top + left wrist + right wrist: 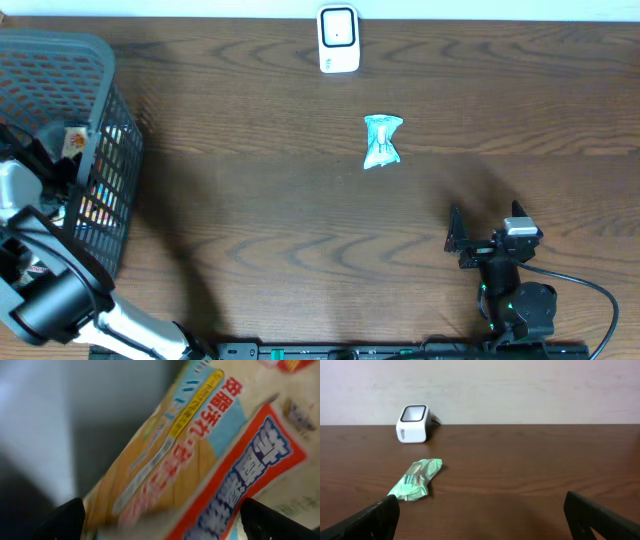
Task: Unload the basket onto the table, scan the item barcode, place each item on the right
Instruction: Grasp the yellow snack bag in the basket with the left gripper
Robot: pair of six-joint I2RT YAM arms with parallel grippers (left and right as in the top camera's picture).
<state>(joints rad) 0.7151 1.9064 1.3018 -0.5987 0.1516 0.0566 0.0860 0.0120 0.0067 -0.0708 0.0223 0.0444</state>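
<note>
The white barcode scanner (338,40) stands at the table's far edge, also seen in the right wrist view as the scanner (413,424). A crumpled green packet (382,141) lies on the table in front of it. My left arm reaches into the grey mesh basket (110,130) at the left. The left gripper (167,521) is open, its fingertips (65,519) wide apart just above a blurred orange and red printed packet (200,455) that fills the view. My right gripper (487,224) stands open and empty near the front right, well short of the green packet (416,480).
The basket holds several colourful packets (95,205). A black cable (590,290) loops from the right arm's base at the front edge. Dark wooden tabletop (260,200) lies between the basket and the right arm.
</note>
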